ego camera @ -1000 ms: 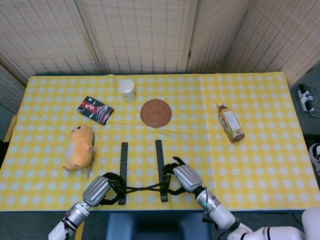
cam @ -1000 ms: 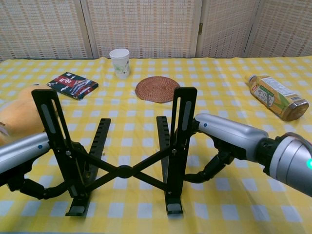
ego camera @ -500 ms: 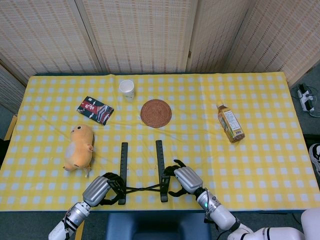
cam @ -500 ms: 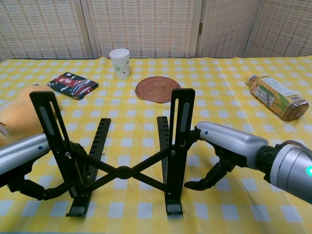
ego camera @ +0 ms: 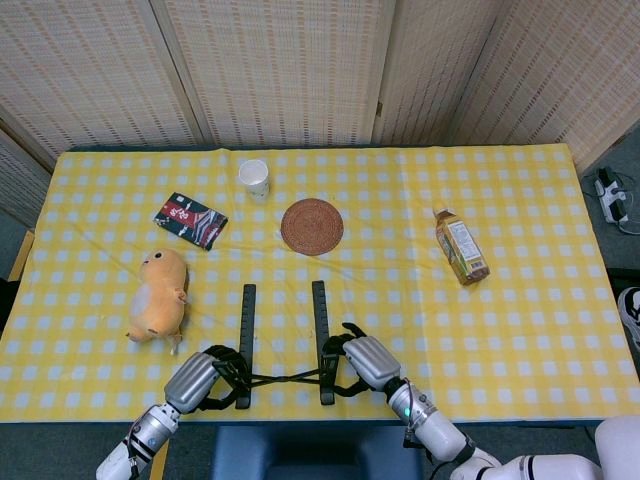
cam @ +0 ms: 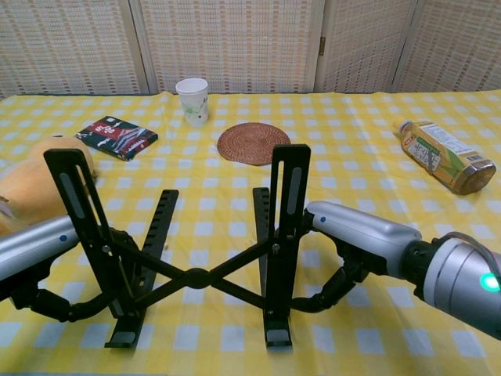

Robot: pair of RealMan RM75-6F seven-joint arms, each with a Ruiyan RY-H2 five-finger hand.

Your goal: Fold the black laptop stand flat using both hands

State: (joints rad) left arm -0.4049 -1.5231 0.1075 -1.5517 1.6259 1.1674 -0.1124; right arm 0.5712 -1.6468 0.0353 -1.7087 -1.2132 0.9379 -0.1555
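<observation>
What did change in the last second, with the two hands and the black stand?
The right hand drew slightly back toward the robot, and its fingers curled in again around the right upright of the black laptop stand. Both uprights shifted slightly left. The left hand kept its hold on the left upright. The stand is still raised, and the cup, coaster and bottle stayed put.

The silver left hand [cam: 35,262] is reaching in low from the near left, its black fingers [cam: 74,308] curling under and around the left upright of the black metal folding laptop stand [cam: 196,251]. The silver right hand [cam: 356,243] is coming in from the near right on a white forearm [ego camera: 440,440], its back turned upward, its dark fingers [cam: 325,294] hooking beneath toward the stand's right upright, which is touching the fingertips.
</observation>
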